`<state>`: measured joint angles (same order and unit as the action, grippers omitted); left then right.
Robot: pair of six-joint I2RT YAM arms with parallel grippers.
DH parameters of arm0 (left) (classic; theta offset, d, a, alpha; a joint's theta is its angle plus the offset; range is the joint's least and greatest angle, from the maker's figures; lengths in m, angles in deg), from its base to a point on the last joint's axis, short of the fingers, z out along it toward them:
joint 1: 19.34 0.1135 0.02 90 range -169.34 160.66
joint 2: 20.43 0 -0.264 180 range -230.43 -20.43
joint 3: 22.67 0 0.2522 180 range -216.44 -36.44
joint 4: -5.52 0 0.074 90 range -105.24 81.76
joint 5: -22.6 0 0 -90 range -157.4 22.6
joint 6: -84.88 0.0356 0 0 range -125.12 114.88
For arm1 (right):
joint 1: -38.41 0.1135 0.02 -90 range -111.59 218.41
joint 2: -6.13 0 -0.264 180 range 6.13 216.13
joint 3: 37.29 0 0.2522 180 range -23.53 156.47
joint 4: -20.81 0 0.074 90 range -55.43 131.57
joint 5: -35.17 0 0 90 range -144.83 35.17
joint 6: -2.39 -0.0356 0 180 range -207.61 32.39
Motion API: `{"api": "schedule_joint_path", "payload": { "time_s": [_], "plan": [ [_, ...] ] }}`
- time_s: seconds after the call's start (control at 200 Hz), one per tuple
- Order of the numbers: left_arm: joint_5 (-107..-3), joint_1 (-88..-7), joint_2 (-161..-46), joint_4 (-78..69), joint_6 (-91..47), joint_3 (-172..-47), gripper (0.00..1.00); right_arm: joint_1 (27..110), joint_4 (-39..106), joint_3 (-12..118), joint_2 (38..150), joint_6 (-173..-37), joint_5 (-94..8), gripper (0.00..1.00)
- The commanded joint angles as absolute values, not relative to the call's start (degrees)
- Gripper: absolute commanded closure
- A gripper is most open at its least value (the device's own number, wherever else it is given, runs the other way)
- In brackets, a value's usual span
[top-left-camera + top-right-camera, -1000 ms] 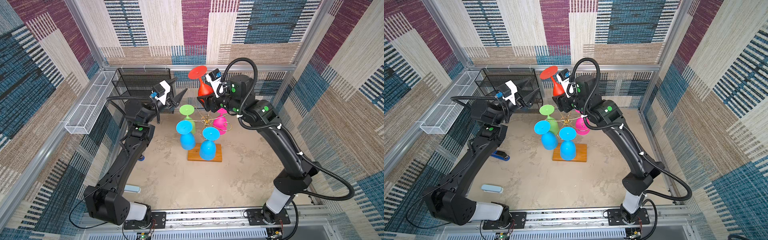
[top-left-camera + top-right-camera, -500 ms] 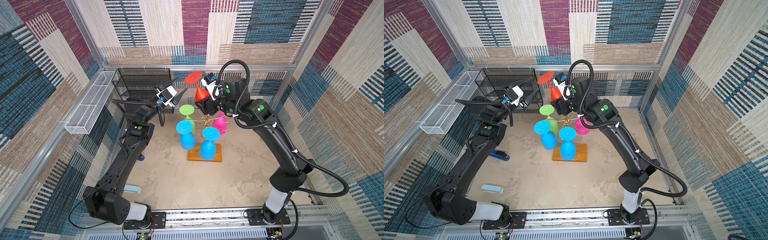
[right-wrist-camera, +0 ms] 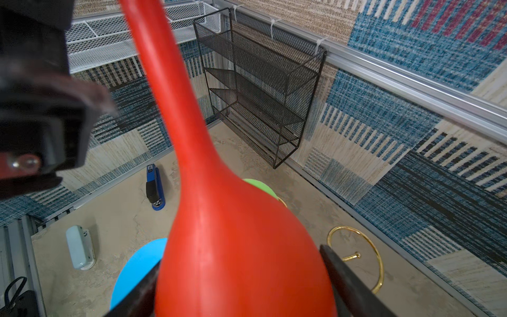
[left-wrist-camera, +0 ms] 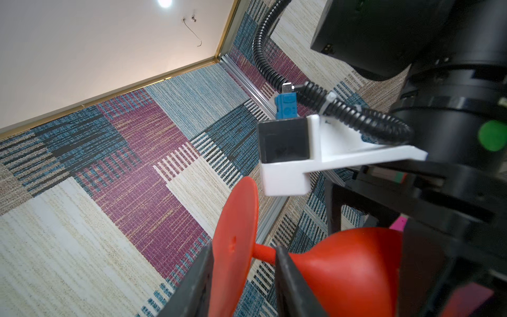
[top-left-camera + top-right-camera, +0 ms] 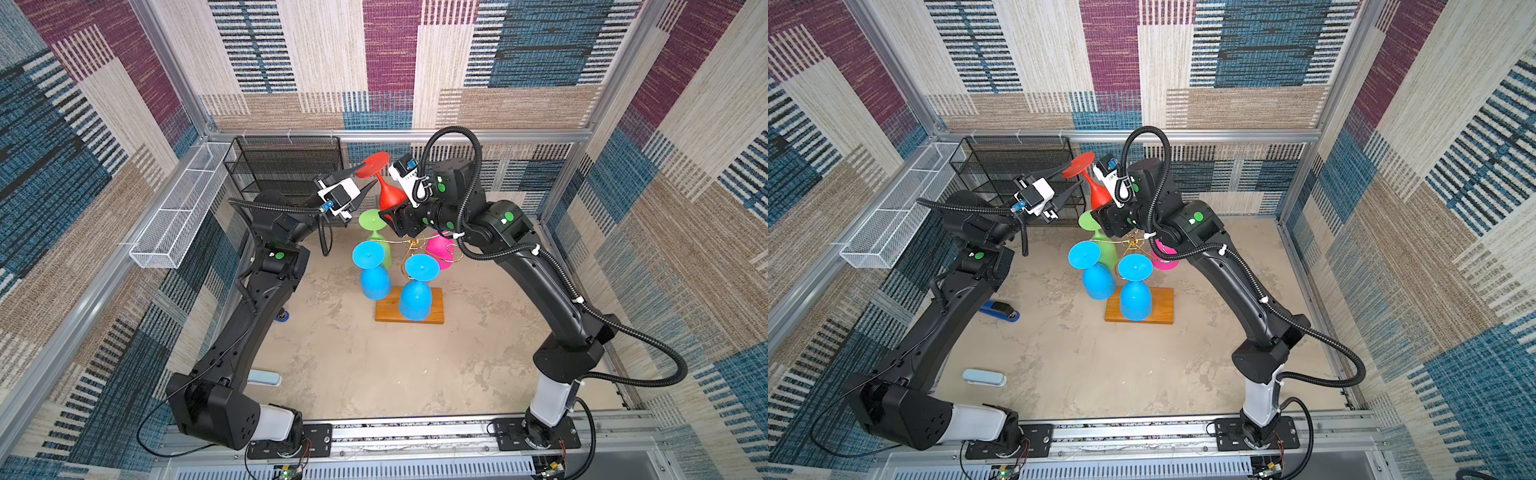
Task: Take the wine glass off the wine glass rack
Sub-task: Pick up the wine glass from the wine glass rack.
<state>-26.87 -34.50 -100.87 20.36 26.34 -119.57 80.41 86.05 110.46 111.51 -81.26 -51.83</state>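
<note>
Right wrist, wine glass point(image 3: 233, 247) bowl clamped between jaws

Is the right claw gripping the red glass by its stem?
No, the right claw clamps the red glass around its bowl, not its stem.

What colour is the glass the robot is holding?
The wine glass is red; right wrist view.

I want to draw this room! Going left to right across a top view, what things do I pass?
In a top view: white mesh tray → black mesh shelf → red wine glass → pink wine glass.
</note>
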Motion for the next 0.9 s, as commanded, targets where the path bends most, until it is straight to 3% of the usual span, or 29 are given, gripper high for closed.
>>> {"api": "schedule_joint_path", "payload": {
  "time_s": [0.0,0.496,0.621,0.761,0.891],
  "plan": [
    [-27.76,-34.54,-100.46,21.58,27.13,-119.93,0.66,80.59,86.12,111.03,111.46,-81.36,-51.45,0.33],
    [-28.37,-34.55,-99.81,22.61,26.85,-119.38,1.00,80.73,86.47,110.94,111.61,-82.08,-50.14,0.32],
    [-28.86,-34.63,-99.66,22.78,26.43,-119.63,1.00,80.77,86.00,110.51,111.42,-82.23,-49.46,0.28],
    [-29.78,-34.63,-99.23,23.14,25.83,-119.53,1.00,80.77,84.41,109.31,110.43,-82.67,-47.75,0.13],
    [-31.68,-34.55,-98.83,22.79,24.97,-118.93,1.00,80.77,80.12,105.41,107.30,-82.78,-46.85,0.06]
  ]
}}
